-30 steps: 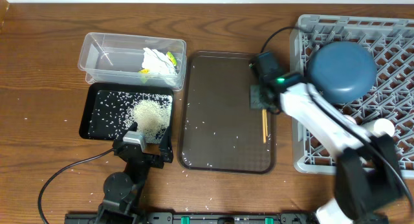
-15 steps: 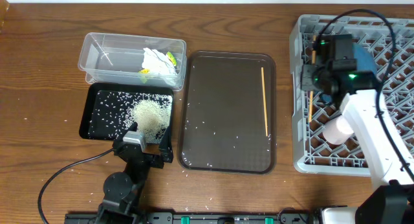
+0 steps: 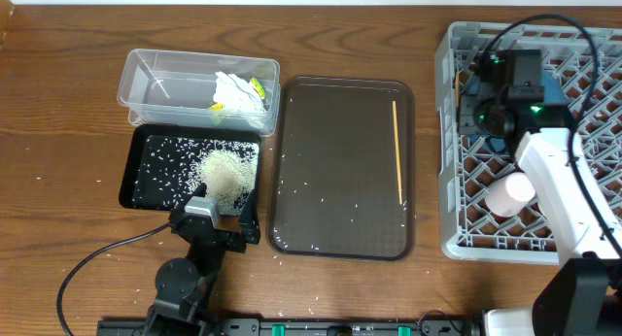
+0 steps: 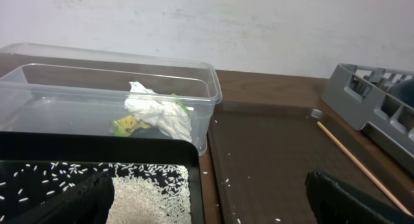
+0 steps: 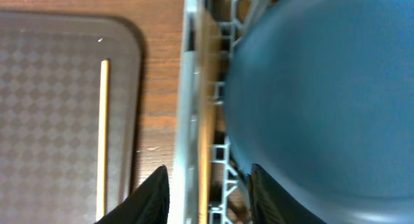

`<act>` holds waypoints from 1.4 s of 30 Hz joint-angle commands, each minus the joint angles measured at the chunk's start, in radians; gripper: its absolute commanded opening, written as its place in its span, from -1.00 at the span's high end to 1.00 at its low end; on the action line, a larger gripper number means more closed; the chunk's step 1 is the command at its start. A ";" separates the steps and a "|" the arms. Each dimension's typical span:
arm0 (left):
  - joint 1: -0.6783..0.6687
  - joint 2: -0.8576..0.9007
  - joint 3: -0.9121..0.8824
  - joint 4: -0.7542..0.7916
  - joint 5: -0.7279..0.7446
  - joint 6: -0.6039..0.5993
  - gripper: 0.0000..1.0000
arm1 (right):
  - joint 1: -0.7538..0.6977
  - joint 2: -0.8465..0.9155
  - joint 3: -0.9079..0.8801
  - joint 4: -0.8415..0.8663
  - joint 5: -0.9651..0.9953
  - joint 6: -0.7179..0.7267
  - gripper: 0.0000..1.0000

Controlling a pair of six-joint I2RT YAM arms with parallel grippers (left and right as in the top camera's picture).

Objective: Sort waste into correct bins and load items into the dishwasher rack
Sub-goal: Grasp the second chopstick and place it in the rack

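**A:** Change since a second ago: the right gripper [image 5: 208, 197] has gone from the brown serving tray [image 3: 335, 181] across to the dishwasher rack [image 3: 583, 45], carrying the first chopstick. It was clenched then. Its jaws are parted now.

**B:** So the drop is done?

**A:** Looks like it. In the overhead view, the first chopstick [image 3: 457, 86] shows as a thin wooden line along the rack's left wall. The second chopstick [image 3: 397, 151] lies lengthwise on the serving tray's right side. I'd judge that one is next.

**B:** Containers?

**A:** The clear tub [image 3: 155, 74] holds the crumpled tissue [image 3: 231, 88] and snack wrapper [image 3: 257, 85] at its right end. The black tray [image 3: 136, 176] holds the rice pile [image 3: 225, 171] with loose grains [image 3: 165, 161] around it. There are more grains on the serving tray and the table [image 3: 58, 132]. In the rack, a small pale cup [image 3: 510, 192] sits toward the front. The arm hides much of the rest.

**B:** Left wrist?

**A:** The left gripper [image 4: 210, 201] is spread wide and empty, over the black tray's near edge. The tissue and wrapper are touching inside the tub.

**B:** Right wrist?

**A:** The fingers sit either side of the rack's rim with the first chopstick showing between them. The blue bowl [image 5: 310, 101] is inside the rack and fills the right of the view. The second chopstick is at the left. I can't pick out the dropped one here.
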 commanded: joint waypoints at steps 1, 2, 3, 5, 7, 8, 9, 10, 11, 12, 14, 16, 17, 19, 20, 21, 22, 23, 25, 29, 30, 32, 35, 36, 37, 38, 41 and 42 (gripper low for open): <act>0.006 -0.004 -0.029 -0.017 -0.005 0.009 -0.94 | 0.076 -0.010 0.002 -0.005 -0.023 0.060 0.21; 0.006 -0.005 -0.029 -0.017 -0.005 0.009 -0.94 | 0.109 -0.012 0.002 -0.009 -0.023 0.062 0.21; 0.006 -0.005 -0.029 -0.017 -0.005 0.010 -0.94 | 0.142 -0.013 0.002 -0.016 -0.019 0.062 0.20; 0.006 -0.004 -0.029 -0.017 -0.005 0.010 -0.94 | 0.220 -0.011 0.001 -0.037 0.003 0.089 0.17; 0.006 -0.005 -0.029 -0.017 -0.005 0.009 -0.94 | 0.285 -0.001 0.000 -0.048 0.058 0.127 0.17; 0.006 -0.005 -0.029 -0.017 -0.005 0.010 -0.94 | 0.314 0.009 0.000 -0.046 0.102 0.156 0.14; 0.006 -0.005 -0.029 -0.017 -0.005 0.010 -0.94 | 0.338 0.026 0.000 -0.034 0.141 0.185 0.13; 0.006 -0.004 -0.029 -0.017 -0.005 0.009 -0.94 | 0.354 0.043 0.000 -0.020 0.170 0.205 0.12; 0.006 -0.005 -0.029 -0.017 -0.005 0.010 -0.94 | 0.368 0.069 0.000 0.000 0.199 0.224 0.12; 0.006 -0.005 -0.029 -0.017 -0.005 0.010 -0.94 | 0.375 0.092 0.000 0.019 0.216 0.236 0.12; 0.006 -0.005 -0.029 -0.017 -0.005 0.009 -0.94 | 0.376 0.156 0.000 0.063 0.222 0.259 0.12; 0.006 -0.005 -0.029 -0.017 -0.005 0.010 -0.94 | 0.368 0.212 0.000 0.092 0.197 0.268 0.15; 0.006 -0.005 -0.029 -0.017 -0.005 0.010 -0.94 | 0.365 0.236 0.000 0.098 0.189 0.268 0.17; 0.006 -0.004 -0.029 -0.017 -0.005 0.010 -0.94 | 0.361 0.283 0.000 0.102 0.171 0.269 0.23; 0.006 -0.004 -0.029 -0.017 -0.005 0.010 -0.94 | 0.360 0.301 0.000 0.103 0.165 0.270 0.26; 0.006 -0.005 -0.029 -0.017 -0.005 0.009 -0.94 | 0.360 0.318 0.000 0.104 0.165 0.271 0.29; 0.006 -0.005 -0.029 -0.017 -0.005 0.010 -0.94 | 0.360 0.331 0.000 0.104 0.167 0.271 0.32; 0.006 -0.005 -0.029 -0.017 -0.005 0.010 -0.94 | 0.360 0.345 0.000 0.103 0.177 0.272 0.32; 0.006 -0.004 -0.029 -0.017 -0.005 0.009 -0.94 | 0.360 0.379 0.000 0.101 0.180 0.283 0.43; 0.006 -0.005 -0.029 -0.017 -0.005 0.010 -0.94 | 0.350 0.423 0.000 0.073 0.168 0.320 0.80; 0.006 -0.005 -0.029 -0.017 -0.005 0.009 -0.94 | 0.346 0.424 0.000 0.067 0.158 0.320 0.92; 0.006 -0.005 -0.029 -0.017 -0.005 0.010 -0.94 | 0.341 0.417 0.002 0.055 0.133 0.318 0.98; 0.006 -0.005 -0.029 -0.017 -0.005 0.009 -0.94 | 0.340 0.373 0.010 0.026 0.119 0.294 0.98; 0.006 -0.005 -0.029 -0.017 -0.005 0.009 -0.94 | 0.340 0.349 0.013 0.019 0.113 0.279 0.97; 0.006 -0.005 -0.029 -0.017 -0.005 0.010 -0.94 | 0.340 0.316 0.017 0.013 0.095 0.247 0.98; 0.006 -0.005 -0.029 -0.017 -0.005 0.009 -0.94 | 0.339 0.277 0.020 0.011 0.069 0.210 0.98; 0.006 -0.004 -0.029 -0.017 -0.005 0.010 -0.94 | 0.319 0.154 0.021 0.012 0.033 0.119 0.97; 0.006 -0.005 -0.029 -0.017 -0.005 0.010 -0.94 | 0.306 0.108 0.021 0.012 0.034 0.088 0.98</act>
